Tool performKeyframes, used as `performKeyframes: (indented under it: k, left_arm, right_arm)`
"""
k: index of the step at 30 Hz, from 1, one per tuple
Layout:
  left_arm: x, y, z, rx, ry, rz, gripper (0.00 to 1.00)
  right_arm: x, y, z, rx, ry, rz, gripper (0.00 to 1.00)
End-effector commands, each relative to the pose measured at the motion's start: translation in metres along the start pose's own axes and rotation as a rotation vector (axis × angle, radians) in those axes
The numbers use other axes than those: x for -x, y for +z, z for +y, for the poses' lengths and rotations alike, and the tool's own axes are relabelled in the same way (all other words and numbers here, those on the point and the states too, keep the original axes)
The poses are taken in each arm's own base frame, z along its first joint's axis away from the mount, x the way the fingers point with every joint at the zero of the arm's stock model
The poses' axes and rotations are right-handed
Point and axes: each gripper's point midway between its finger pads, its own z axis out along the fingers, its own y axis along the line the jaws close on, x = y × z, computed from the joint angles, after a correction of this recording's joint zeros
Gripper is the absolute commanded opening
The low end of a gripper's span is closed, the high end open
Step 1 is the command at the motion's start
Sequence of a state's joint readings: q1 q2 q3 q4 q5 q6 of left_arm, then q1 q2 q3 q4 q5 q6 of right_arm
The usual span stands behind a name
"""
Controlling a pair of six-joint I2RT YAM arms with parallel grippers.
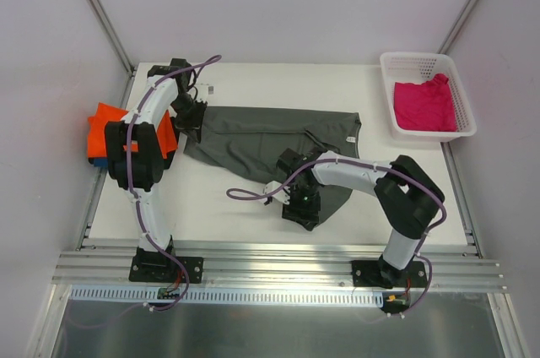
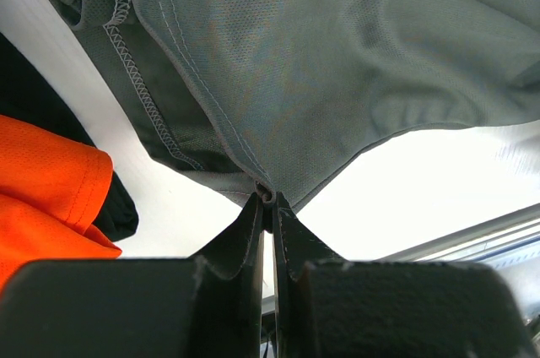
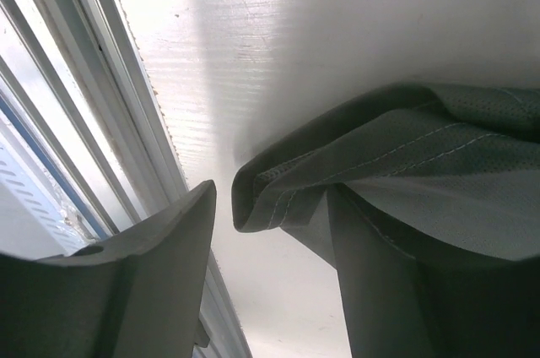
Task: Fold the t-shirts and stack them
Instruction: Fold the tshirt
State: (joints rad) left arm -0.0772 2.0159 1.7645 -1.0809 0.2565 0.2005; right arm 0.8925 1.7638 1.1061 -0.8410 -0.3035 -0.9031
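Observation:
A dark grey t-shirt lies spread and rumpled across the middle of the table. My left gripper is shut on its left edge; in the left wrist view the jaws pinch a hem of the grey cloth. My right gripper is at the shirt's near corner, open. In the right wrist view a folded hem sits between its fingers, a gap still showing on the left side. An orange t-shirt lies at the table's left edge on something blue. A magenta t-shirt lies in the basket.
The white mesh basket stands at the back right corner. An aluminium rail runs along the near edge, close to the right gripper. The orange cloth shows just left of the left gripper.

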Motion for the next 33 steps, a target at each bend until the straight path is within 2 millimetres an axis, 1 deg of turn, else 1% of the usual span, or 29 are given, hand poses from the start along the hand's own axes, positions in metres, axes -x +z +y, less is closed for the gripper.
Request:
performKeyframes:
  k: [1, 3, 5, 8, 9, 11, 13, 14, 15, 18, 19, 21, 23, 25, 26, 28, 29, 31, 32, 33]
  left_arm:
    - [0.005, -0.016, -0.002, -0.007, 0.01, -0.033, 0.0]
    - [0.006, -0.017, -0.001, -0.006, 0.007, -0.036, 0.0]
    - [0.006, -0.016, -0.001, -0.008, 0.005, -0.032, 0.0]
    - [0.007, -0.015, -0.002, -0.011, 0.001, -0.034, 0.0]
    - [0.006, -0.015, -0.002, -0.013, -0.001, -0.033, 0.0]
    - [0.006, -0.016, -0.002, -0.014, 0.001, -0.035, 0.0]
    - [0.006, -0.017, -0.002, -0.01, 0.003, -0.037, 0.0]
    - [0.005, -0.017, -0.003, -0.012, 0.003, -0.036, 0.0]
    - [0.004, -0.018, -0.003, -0.011, 0.003, -0.036, 0.0]
    - [0.001, -0.02, -0.003, -0.007, 0.007, -0.037, 0.0]
    - [-0.001, -0.024, -0.004, -0.008, 0.012, -0.041, 0.0]
    - [-0.003, -0.027, -0.005, -0.008, 0.022, -0.041, 0.0]
    - [-0.005, -0.03, -0.007, -0.008, 0.027, -0.046, 0.0]
    - [-0.007, -0.033, -0.009, -0.016, 0.031, -0.044, 0.0]
    - [-0.01, -0.034, -0.01, -0.02, 0.032, -0.042, 0.0]
    - [-0.012, -0.038, -0.015, -0.035, 0.036, -0.05, 0.0]
    - [-0.014, -0.039, -0.015, -0.037, 0.04, -0.049, 0.0]
    - [-0.019, -0.042, -0.018, -0.045, 0.044, -0.047, 0.0]
    - [-0.021, -0.044, -0.02, -0.049, 0.045, -0.05, 0.0]
    - [-0.023, -0.046, -0.022, -0.055, 0.053, -0.051, 0.0]
  right_arm:
    - [0.005, -0.008, 0.004, 0.006, -0.011, -0.026, 0.59]
    - [-0.001, -0.009, 0.004, -0.01, -0.014, -0.014, 0.61]
    - [-0.009, -0.007, 0.007, -0.003, -0.022, 0.003, 0.61]
    - [-0.015, -0.007, 0.012, 0.002, -0.028, 0.012, 0.59]
    - [-0.018, -0.007, 0.014, 0.005, -0.025, 0.014, 0.56]
    - [-0.024, -0.007, 0.016, 0.009, -0.026, 0.027, 0.53]
    - [-0.029, -0.007, 0.018, 0.005, -0.033, 0.035, 0.42]
    - [-0.032, -0.007, 0.017, -0.003, -0.037, 0.043, 0.35]
    - [-0.035, -0.008, 0.018, -0.003, -0.049, 0.053, 0.19]
    - [-0.04, -0.016, 0.016, -0.037, -0.07, 0.059, 0.04]
    - [-0.038, -0.023, 0.014, -0.055, -0.078, 0.045, 0.03]
    - [-0.04, -0.032, 0.012, -0.066, -0.072, 0.047, 0.0]
    - [-0.035, -0.045, 0.007, -0.089, -0.081, 0.025, 0.01]
    - [-0.038, -0.053, 0.006, -0.088, -0.072, 0.037, 0.01]
    - [-0.037, -0.063, 0.004, -0.093, -0.07, 0.035, 0.01]
    - [-0.036, -0.075, 0.001, -0.101, -0.052, 0.026, 0.01]
    - [-0.034, -0.086, -0.002, -0.107, -0.034, 0.011, 0.01]
    - [-0.033, -0.101, -0.012, -0.139, -0.017, -0.001, 0.01]
    - [-0.035, -0.101, -0.012, -0.138, -0.017, 0.006, 0.01]
    - [-0.033, -0.11, -0.018, -0.16, -0.005, -0.01, 0.01]
